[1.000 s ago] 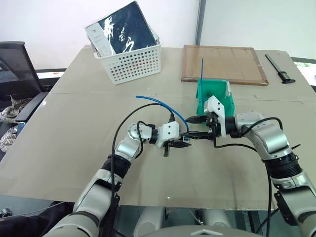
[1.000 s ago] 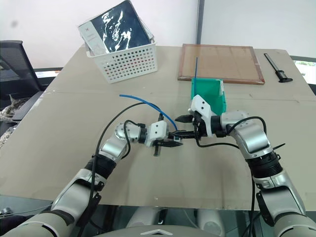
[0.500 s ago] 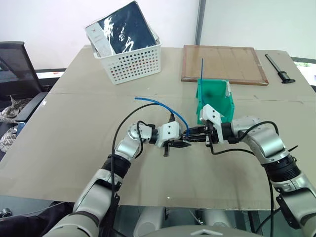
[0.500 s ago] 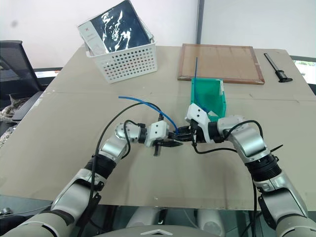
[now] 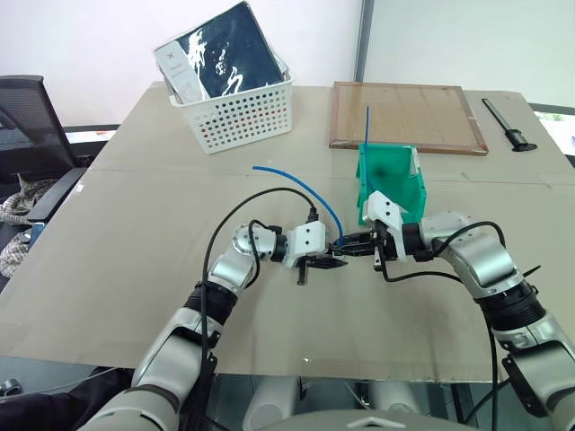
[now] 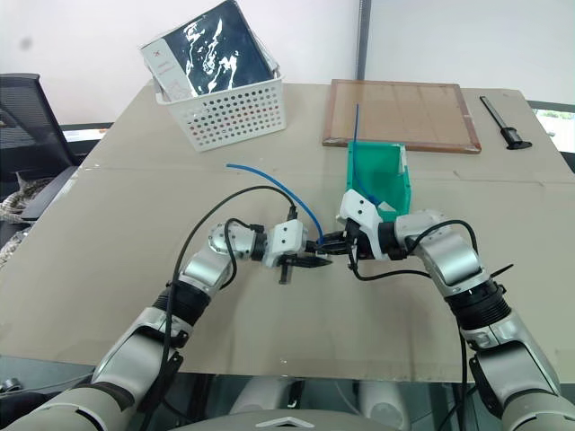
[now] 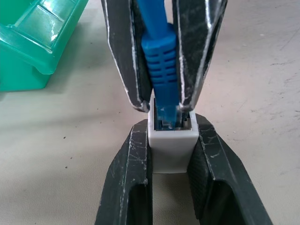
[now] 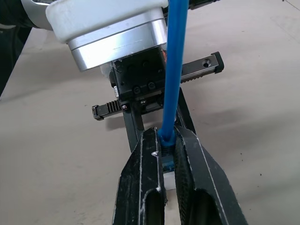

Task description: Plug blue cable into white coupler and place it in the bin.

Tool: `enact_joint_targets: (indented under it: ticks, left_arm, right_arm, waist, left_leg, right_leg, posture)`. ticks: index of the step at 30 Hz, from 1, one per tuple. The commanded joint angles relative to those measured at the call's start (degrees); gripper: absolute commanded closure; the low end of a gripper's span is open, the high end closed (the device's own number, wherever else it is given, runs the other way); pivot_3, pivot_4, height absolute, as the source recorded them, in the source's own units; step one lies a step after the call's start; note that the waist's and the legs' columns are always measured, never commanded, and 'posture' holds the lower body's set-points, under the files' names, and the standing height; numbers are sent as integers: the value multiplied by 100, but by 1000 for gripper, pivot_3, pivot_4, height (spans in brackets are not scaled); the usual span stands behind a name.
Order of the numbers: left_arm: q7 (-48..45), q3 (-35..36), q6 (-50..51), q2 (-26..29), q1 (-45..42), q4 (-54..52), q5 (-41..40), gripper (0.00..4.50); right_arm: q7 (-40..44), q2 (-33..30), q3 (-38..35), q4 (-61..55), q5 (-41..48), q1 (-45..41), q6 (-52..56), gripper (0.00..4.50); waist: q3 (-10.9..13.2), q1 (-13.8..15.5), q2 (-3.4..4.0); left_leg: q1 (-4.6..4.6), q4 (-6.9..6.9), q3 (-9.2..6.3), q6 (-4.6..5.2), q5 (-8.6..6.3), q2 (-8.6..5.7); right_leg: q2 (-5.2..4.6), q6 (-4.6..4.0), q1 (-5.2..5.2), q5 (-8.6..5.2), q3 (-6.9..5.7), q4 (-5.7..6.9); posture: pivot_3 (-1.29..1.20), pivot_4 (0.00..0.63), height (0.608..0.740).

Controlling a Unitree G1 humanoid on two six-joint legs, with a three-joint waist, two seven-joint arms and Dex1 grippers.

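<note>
While our left gripper [image 7: 171,154] clenches the white coupler [image 7: 171,140], our right gripper [image 8: 169,154] is clamped on the blue cable [image 8: 174,70] at its plug. We see the plug tip sitting in the socket. The green bin [image 5: 393,183] stands near, at two o'clock.

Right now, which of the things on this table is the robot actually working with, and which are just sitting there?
In use: thin bright blue cable; tiny white plastic coupler.

Lying about: white perforated basket holding a dark package; flat wooden board; black tool; teal-green plastic bin; a second blue cable standing in the bin.
</note>
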Motion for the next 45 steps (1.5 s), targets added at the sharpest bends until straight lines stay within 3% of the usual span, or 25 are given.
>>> enact_joint_targets:
  ticks: [1, 9, 13, 14, 16, 20, 21, 26, 30, 36, 37, 39, 43, 45]
  left_arm:
    - [11, -91, -6, -71, 14, -61, 49, 4086]
    - [60, -90, 24, -81, 65, -120, 37, 4086]
    - [48, 5, 205, -67, 109, -313, -122, 4086]
    - [31, 55, 309, -64, 101, -399, -190, 4086]
    - [14, 160, 622, -68, 67, -606, -340, 4086]
    - [-28, 337, 1428, -42, -68, -1092, -687, 4086]
    - [46, 448, 1923, -100, -212, -1266, -897, 4086]
    - [925, 978, 4251, -498, -1108, -1625, -1576, 4086]
    - [1970, 1537, 5866, -1169, -3007, -279, -1836, 4086]
    - [2477, 1768, 5404, -1740, -4426, 2324, -1490, 4086]
    - [2418, 1701, 5279, -1793, -4562, 2634, -1390, 3285]
    - [2487, 1832, 5133, -1916, -4848, 3146, -1397, 2918]
    - [2424, 1990, 5237, -1898, -5226, 3588, -1404, 861]
    - [2225, 1992, 5520, -1768, -5262, 3494, -1421, 98]
  right_arm:
    - [117, -21, 565, 280, -408, 84, -67, 4439]
    - [311, -2, 728, 858, -702, 25, -235, 4439]
    - [-168, 251, -183, 587, -339, 32, -758, 4439]
    - [-192, 256, -474, 371, -141, 71, -758, 3803]
    - [-323, 210, -978, -163, 206, 218, -707, 3031]
    - [-700, 41, -1770, -1488, 790, 740, -503, 960]
    - [-893, -11, -2075, -1968, 1027, 980, -319, 677]
    - [-1727, -279, -2904, -3382, 1273, 1986, 127, 677]
    - [-2640, -371, -3674, -4373, 461, 3639, 199, 677]
    - [-3448, 58, -4127, -4875, 170, 4731, 140, 677]
    - [-3513, 107, -4149, -4902, 148, 4824, 118, 581]
    - [-3597, 196, -4171, -4943, 155, 4960, 54, 581]
    - [-3668, 227, -4166, -4943, 149, 5061, -36, 581]
    - [-3681, 227, -4181, -4920, 189, 5037, -65, 581]
  waist:
    - [-1, -10, 0]
    - [-11, -17, -1]
    - [-13, -15, -3]
    - [-9, -15, -3]
    - [9, 4, 5]
    - [16, 0, 6]
    - [15, -2, 5]
    - [33, 43, -6]
    - [62, 172, -43]
    - [65, 4, -36]
    - [65, -1, -35]
    - [75, -30, -36]
    - [96, -19, -33]
    - [96, -10, -33]
  left_leg:
    - [2, 0, 2, 0, 0, 0]
    - [31, -1, 1, 0, 0, 7]
    - [30, -1, -4, 0, 0, 7]
    - [28, -1, -3, 0, 0, 7]
    - [15, 1, -6, 0, 0, 6]
    - [-64, 9, -9, -2, 2, 2]
    - [-69, 11, -14, -5, 3, 2]
    - [-93, 10, -29, -2, 0, -2]
    - [-96, 20, -30, 0, 0, -35]
    - [-69, 17, -6, 0, 0, -33]
    - [-69, 17, -5, -1, 0, -30]
    - [-67, 17, 4, -1, 1, -26]
    - [-75, 16, 9, -1, 1, -27]
    - [-75, 16, 12, -1, 1, -28]
  right_leg:
    - [0, 0, 1, 0, 0, 0]
    - [5, 20, 29, -12, -1, 0]
    - [6, 18, 29, -11, -4, 0]
    - [5, 17, 28, -10, -3, 0]
    - [4, 2, 18, -1, -4, 1]
    - [1, -1, -57, 4, 0, 7]
    - [1, 0, -61, 4, -4, 7]
    - [-4, 7, -63, -2, -29, -1]
    - [-13, 38, -49, -20, -56, 0]
    - [-9, 48, -38, -26, -36, 2]
    - [-7, 48, -38, -26, -38, 3]
    - [-7, 48, -42, -25, -31, 7]
    - [-7, 48, -50, -25, -27, 7]
    - [-9, 47, -49, -25, -23, 4]
  posture:
    - [0, 150, 738]
    - [0, 150, 738]
    - [0, 150, 738]
    - [0, 150, 738]
    - [0, 150, 738]
    - [0, 150, 738]
    - [0, 150, 738]
    - [0, 150, 738]
    - [0, 150, 738]
    - [0, 150, 738]
    - [0, 150, 738]
    - [0, 150, 738]
    - [0, 150, 738]
    - [0, 150, 738]
